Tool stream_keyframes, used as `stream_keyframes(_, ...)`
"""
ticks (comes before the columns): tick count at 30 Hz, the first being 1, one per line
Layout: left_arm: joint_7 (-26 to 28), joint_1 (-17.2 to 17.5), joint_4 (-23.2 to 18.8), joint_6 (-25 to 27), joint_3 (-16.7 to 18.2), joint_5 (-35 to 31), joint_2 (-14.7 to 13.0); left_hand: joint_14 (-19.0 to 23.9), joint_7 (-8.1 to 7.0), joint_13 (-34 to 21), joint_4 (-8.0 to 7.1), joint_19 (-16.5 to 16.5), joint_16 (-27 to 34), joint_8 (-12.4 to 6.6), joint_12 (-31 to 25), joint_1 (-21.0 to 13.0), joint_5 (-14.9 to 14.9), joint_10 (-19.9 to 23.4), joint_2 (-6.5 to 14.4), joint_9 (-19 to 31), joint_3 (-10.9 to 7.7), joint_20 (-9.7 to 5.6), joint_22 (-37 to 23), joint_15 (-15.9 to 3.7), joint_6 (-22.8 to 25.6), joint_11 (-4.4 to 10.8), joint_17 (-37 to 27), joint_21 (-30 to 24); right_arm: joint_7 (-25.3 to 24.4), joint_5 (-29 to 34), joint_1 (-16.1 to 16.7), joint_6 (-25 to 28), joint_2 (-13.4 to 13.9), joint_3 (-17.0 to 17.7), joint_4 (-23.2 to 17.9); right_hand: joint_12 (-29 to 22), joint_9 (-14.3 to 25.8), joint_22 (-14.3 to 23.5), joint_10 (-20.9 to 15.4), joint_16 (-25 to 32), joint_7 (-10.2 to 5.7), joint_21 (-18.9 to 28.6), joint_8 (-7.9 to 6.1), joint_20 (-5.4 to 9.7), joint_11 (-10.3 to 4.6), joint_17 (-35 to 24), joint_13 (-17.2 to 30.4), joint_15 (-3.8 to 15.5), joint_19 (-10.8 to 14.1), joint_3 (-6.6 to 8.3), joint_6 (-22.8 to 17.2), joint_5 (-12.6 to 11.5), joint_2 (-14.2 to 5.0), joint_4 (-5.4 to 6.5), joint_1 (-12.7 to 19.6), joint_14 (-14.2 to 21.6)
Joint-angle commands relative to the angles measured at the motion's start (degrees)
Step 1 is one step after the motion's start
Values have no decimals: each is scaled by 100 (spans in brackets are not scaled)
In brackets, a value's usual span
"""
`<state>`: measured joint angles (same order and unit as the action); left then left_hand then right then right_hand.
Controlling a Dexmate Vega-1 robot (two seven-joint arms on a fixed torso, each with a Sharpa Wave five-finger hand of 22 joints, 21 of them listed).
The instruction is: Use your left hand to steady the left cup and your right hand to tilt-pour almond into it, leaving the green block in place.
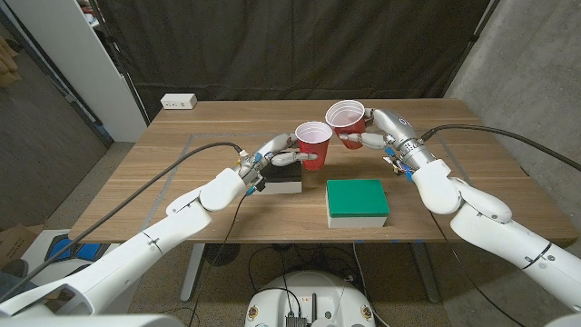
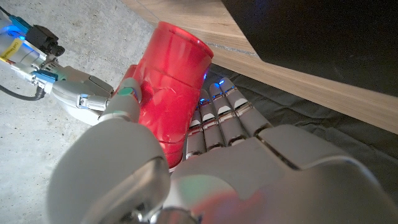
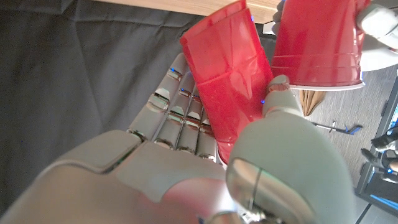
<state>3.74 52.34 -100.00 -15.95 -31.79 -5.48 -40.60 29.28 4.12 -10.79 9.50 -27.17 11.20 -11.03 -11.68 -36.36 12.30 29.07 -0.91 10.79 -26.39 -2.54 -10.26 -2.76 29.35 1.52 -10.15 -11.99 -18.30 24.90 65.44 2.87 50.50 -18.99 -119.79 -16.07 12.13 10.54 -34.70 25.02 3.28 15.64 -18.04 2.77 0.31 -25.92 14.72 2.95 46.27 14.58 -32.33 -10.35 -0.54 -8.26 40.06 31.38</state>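
Left cup (image 1: 314, 144): red plastic party cup with a white inside and a ribbed band near the rim; it is held upright above the worktop (image 1: 182, 173), mouth up, near the middle.
Left cup axis: vertical in the head view; no contents can be made out inside.
Right cup (image 1: 345, 118): same red plastic, white inside; raised off the worktop just beside and above the left cup, leaning slightly with its mouth toward the camera.
Right cup axis: near upright, a little tilted; in the right wrist view its wall looks dented where it is squeezed.
Left hand (image 1: 275, 156): fingers (image 2: 217, 118) and thumb are wrapped around the left cup's side and hold it.
Right hand (image 1: 377, 132): fingers (image 3: 174, 106) and thumb clasp the right cup, holding it aloft.
Almonds: cannot tell whether any are in either cup.
Green block (image 1: 357, 202): flat green slab with a pale underside, lying on the worktop in front of the cups, apart from both hands.
Dark box (image 1: 280, 179): black-topped, white-sided block under the left wrist.
Power strip (image 1: 179, 102): white, at the far left edge of the worktop.
Writing: no readable labels or brands.
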Motion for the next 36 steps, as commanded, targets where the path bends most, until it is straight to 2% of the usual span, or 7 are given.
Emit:
stream_keyframes(1,-70,-41,-266,207,-22,-116,-51,57,-4,-29,3,-72,-18,-21,-9,-31,35,61,14,10,-41,3,-23,-218,64,12,2,-33,-112,769,-59,358,137,-106,-240,-31,11,16,-62,31,-25,28,-27,-4,-19,-22,15,112,71,-19,-82,-2,-12,-27,73,53)
stream_keyframes(5,-95,-64,-328,265,-38,-143,-49,66,-5,-29,3,-76,-16,-22,-9,-31,36,64,14,10,-43,6,-23,-223,68,10,2,-34,-156,1107,-93,469,170,-167,-287,-37,10,16,-97,39,-74,27,-37,10,-70,-25,20,132,78,-18,-116,-7,-6,-45,111,69)
stream_keyframes(12,-82,-74,-384,306,-41,-180,-46,95,-10,-29,0,-99,-10,-23,-14,-21,36,83,9,10,-42,19,-23,-217,77,13,2,-40,-258,2205,-168,905,200,-440,-388,-36,9,18,-127,51,-101,35,-44,44,-117,-36,26,196,106,-17,-145,-14,-2,-64,163,80)
stream_keyframes(20,-49,-59,-374,314,-36,-163,-32,103,-11,-28,2,-101,-15,-28,-9,-16,38,83,-1,10,-45,-2,-23,-245,98,23,5,-37,-347,3123,-233,1183,225,-643,-412,-29,9,19,-138,62,-144,38,-43,84,-159,-40,32,248,123,-19,-150,-21,-3,-69,196,101)
stream_keyframes(24,34,-28,-305,172,-20,-138,-3,94,-19,-28,-1,-105,-21,-25,-8,-14,40,85,4,10,-50,2,-22,-250,95,27,4,-38,-487,3748,-244,1338,237,-772,-414,-22,9,19,-145,69,-190,36,-46,110,-209,-45,35,282,123,-24,-163,-24,0,-70,215,109)
stream_keyframes(36,113,63,-267,-47,57,-57,19,131,-26,-28,-2,-120,-15,-33,-20,-18,46,132,24,10,-70,2,-22,-251,129,31,4,-39,-443,4877,-356,1518,376,-862,-458,1,9,22,-143,81,-311,44,-43,219,-381,-62,55,429,156,-29,-167,-39,-10,-75,285,106)
